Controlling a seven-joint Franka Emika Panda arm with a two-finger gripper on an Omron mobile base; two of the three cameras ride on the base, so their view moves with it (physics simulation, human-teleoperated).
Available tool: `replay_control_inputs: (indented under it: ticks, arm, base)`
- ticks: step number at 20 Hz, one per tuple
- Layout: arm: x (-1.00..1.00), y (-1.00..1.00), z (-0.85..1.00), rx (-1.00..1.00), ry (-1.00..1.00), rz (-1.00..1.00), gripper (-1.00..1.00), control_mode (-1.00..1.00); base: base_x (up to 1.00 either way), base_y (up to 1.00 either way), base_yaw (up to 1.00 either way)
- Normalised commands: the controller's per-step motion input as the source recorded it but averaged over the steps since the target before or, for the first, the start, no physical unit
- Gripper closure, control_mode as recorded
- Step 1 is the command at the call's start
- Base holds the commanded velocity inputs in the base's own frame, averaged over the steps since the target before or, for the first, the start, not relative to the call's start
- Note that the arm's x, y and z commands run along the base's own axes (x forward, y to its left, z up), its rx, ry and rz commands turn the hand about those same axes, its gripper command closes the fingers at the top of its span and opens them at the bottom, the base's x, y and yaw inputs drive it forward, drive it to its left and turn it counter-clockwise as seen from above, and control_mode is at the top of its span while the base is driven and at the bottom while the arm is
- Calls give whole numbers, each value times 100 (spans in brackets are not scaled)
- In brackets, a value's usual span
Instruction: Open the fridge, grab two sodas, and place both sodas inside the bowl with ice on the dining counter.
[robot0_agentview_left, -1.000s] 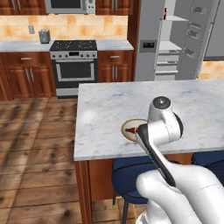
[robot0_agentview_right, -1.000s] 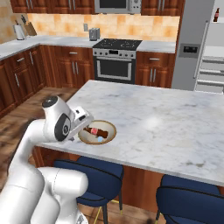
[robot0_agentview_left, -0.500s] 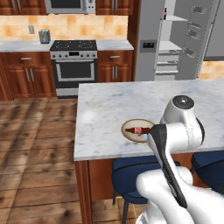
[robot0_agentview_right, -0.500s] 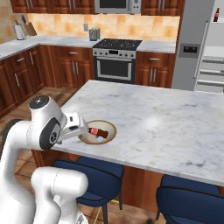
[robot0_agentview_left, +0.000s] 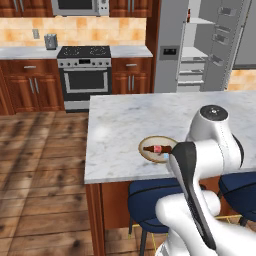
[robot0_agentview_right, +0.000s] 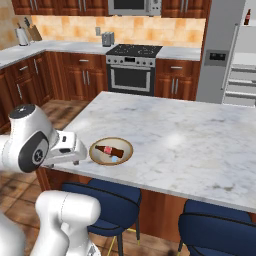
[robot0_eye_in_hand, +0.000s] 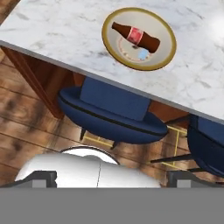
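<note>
One soda (robot0_eye_in_hand: 136, 36), a dark brown bottle with a red label, lies on its side in the tan bowl with ice (robot0_eye_in_hand: 105, 31) near the front edge of the dining counter (robot0_eye_in_hand: 57, 30). The same soda (robot0_agentview_right: 109, 150) and bowl (robot0_agentview_right: 111, 139) show in the right base view, and the soda (robot0_agentview_left: 156, 149) in the bowl (robot0_agentview_left: 150, 141) shows in the left base view. My gripper (robot0_eye_in_hand: 114, 179) hangs open and empty off the counter's front edge, over the stools, drawn back from the bowl. Another soda (robot0_agentview_right: 247, 16) stands on a high shelf of the fridge (robot0_agentview_right: 217, 50), which stands open (robot0_agentview_left: 172, 45).
Blue stools (robot0_eye_in_hand: 113, 116) stand under the counter's front edge below my hand. My own arm (robot0_agentview_left: 210, 150) covers the bowl's right side in the left base view. A stove (robot0_agentview_left: 84, 75) and wood cabinets line the far wall.
My arm has swung back from above the bowl to beyond the counter's front edge. The soda stays lying in the bowl. The jaws remain open.
</note>
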Motion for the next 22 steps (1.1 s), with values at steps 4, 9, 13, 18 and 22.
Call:
replay_control_inputs:
  ticks: [4,9,13,18,22]
  arm:
    - [-56,4,-31,-2,0,0,-100,-100]
    - [-33,8,-15,-2,0,0,-100,100]
    - [0,0,0,0,0,0,-100,100]
    - [0,0,0,0,0,0,-100,100]
    - [0,0,0,0,0,0,-100,100]
  base:
    - [0,0,0]
    - [-25,13,0]
    - [-59,42,0]
    - [-45,74,-6]
    - [-9,100,-11]
